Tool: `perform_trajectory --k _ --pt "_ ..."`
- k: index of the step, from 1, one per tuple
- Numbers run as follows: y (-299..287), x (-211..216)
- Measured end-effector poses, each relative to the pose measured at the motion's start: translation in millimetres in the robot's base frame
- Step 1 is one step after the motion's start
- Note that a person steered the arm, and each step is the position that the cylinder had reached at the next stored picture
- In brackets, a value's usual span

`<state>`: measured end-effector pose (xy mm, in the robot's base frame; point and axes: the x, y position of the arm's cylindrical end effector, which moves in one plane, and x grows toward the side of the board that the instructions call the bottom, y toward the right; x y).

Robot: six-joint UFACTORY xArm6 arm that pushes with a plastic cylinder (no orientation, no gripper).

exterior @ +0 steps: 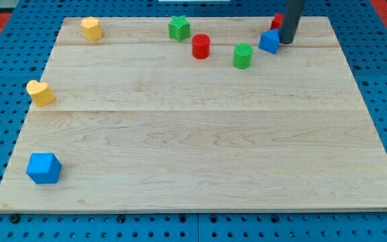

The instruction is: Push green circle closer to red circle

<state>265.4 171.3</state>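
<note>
The green circle (pixel 242 56) stands near the view's top, right of centre. The red circle (pixel 201 46) stands a short way to its left and slightly higher, with a small gap between them. My tip (pixel 286 42) is at the view's top right, to the right of the green circle, touching or almost touching the right side of a blue block (pixel 269 42). That blue block lies between my tip and the green circle.
A green star-like block (pixel 179 28) sits left of the red circle. A red block (pixel 276 21) is partly hidden behind the rod. Yellow blocks sit at top left (pixel 91 29) and left edge (pixel 39 93). A blue block (pixel 44 168) sits at bottom left.
</note>
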Motion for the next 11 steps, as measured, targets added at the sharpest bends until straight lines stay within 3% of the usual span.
perform_trajectory --k 1,3,6,9,11 --pt "-21 0" --pt "16 26" --pt "22 29" --pt "-10 29" --pt "-20 57"
